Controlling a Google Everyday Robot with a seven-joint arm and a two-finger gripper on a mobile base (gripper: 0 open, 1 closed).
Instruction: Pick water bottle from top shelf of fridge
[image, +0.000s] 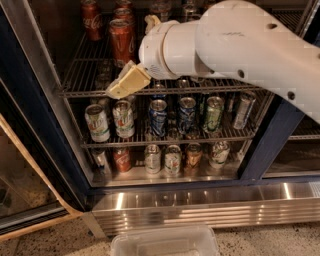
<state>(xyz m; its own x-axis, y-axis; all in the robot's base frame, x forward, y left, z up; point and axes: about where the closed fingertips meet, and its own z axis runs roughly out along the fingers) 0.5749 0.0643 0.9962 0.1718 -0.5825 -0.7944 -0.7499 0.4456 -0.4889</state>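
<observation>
The fridge (200, 207) stands open, with a stainless base and dark blue edging. Its top shelf (82, 75) is a silver wire rack holding red cola cans (122, 39) at the left. My gripper (138, 52) hangs in front of this shelf's middle, just right of the cola cans. One cream finger (127, 82) points down-left over the rack's front edge, and the other finger (150, 21) shows above, so the jaws stand open and empty. My white arm covers the middle and right of the shelf. The water bottle is partly hidden behind it.
The middle rack holds several cans (157, 117) in a row, and the bottom rack holds several more (172, 159). A clear plastic tub (165, 242) sits on the floor in front. A wooden-edged panel (30, 165) stands at the left.
</observation>
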